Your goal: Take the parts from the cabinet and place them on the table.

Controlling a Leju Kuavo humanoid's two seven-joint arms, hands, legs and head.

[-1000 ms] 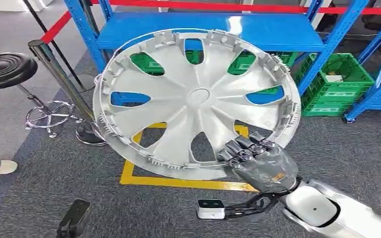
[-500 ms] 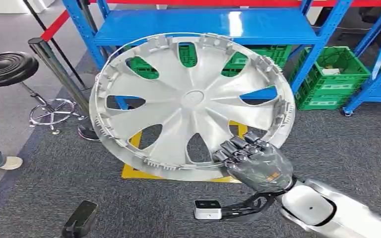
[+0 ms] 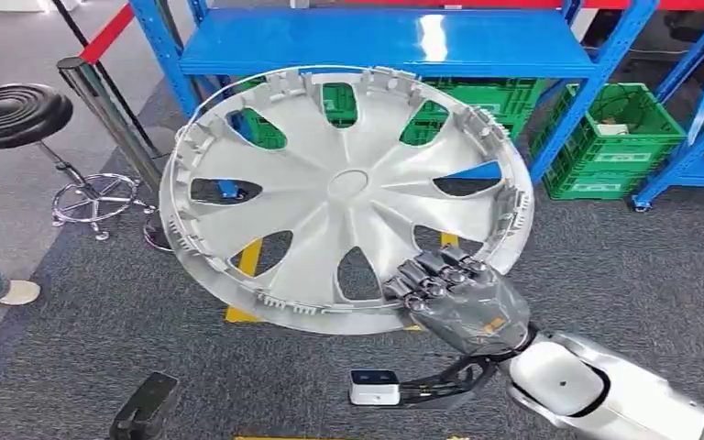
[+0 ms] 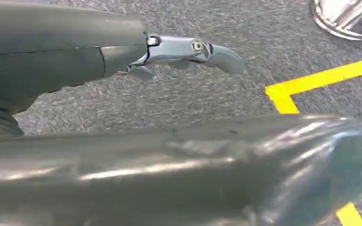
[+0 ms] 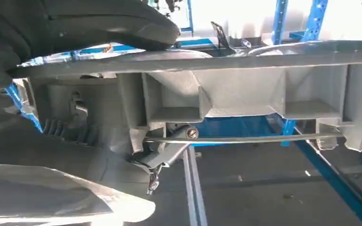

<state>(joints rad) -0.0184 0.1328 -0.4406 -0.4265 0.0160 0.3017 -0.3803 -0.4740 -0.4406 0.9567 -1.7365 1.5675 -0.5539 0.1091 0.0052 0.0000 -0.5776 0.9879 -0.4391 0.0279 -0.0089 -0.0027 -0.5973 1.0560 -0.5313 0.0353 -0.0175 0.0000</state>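
R hand (image 3: pixel 458 307) grips the silver wheel cover (image 3: pixel 344 197) at its lower rim, fingers (image 3: pixel 426 275) curled over the edge, holding it up w/ its ribbed inner side facing the head cam, tilted a bit. Cover is in the air above grey carpet floor (image 3: pixel 632 266), in front of the blue shelf rack (image 3: pixel 385 41); yellow floor tape (image 3: pixel 247 261) shows thru the spoke openings. R wrist view: rim of the cover seen close, clip tabs and wire ring along it, thumb (image 5: pixel 99 21) over one side of the rim and a dark finger under it. L hand (image 4: pixel 75 52) in L wrist view hangs over carpet, nothing in it; one finger (image 4: pixel 193 49) sticks out nearly straight, but can't tell how the rest of the fingers lie. Green crates (image 3: pixel 610 137) sit on the floor under the rack to the right. Black round stool (image 3: pixel 14 115) w/ chrome base at left, beside a stanchion post (image 3: pixel 105 115) w/ red belt. A person's shoe (image 3: pixel 18 291) at far left edge.
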